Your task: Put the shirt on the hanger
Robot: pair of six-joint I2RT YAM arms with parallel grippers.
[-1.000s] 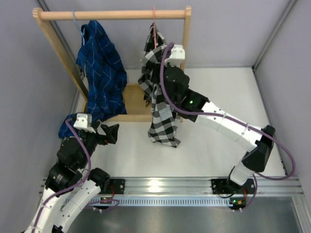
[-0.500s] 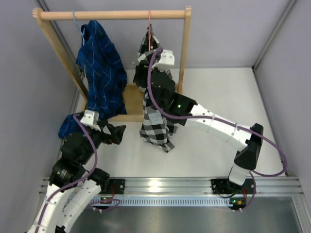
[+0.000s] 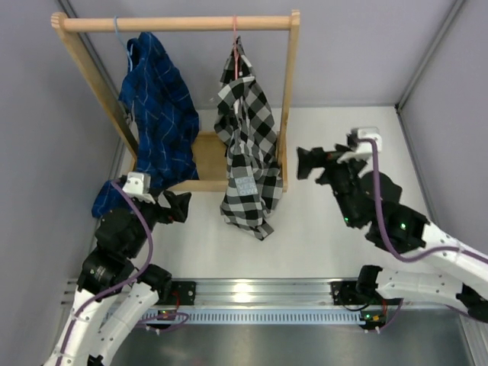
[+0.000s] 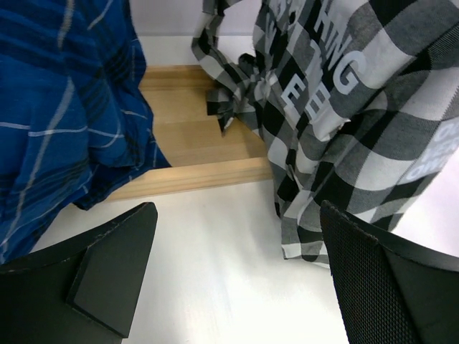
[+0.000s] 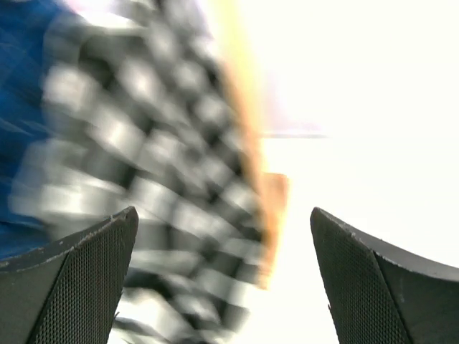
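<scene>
The black-and-white checked shirt [image 3: 248, 145] hangs from the pink hanger [image 3: 235, 36], whose hook sits over the wooden rail [image 3: 175, 24]. The fabric droops down to the table. My right gripper [image 3: 303, 163] is open and empty, to the right of the rack's right post and apart from the shirt. Its wrist view is blurred, showing the shirt [image 5: 158, 165] ahead between the open fingers [image 5: 79, 279]. My left gripper [image 3: 183, 207] is open and empty, low at the left of the shirt's hem. The left wrist view shows the shirt [image 4: 344, 93] ahead to the right.
A blue plaid shirt [image 3: 156, 114] hangs at the rail's left end and trails to the table. The wooden rack's base board [image 4: 193, 154] and right post [image 3: 287, 99] stand between the arms and the back wall. Grey walls close in both sides.
My right gripper has opened, let go of the checked shirt and swung back to the right, away from the rack. The shirt now hangs by itself. The left arm has barely moved.
</scene>
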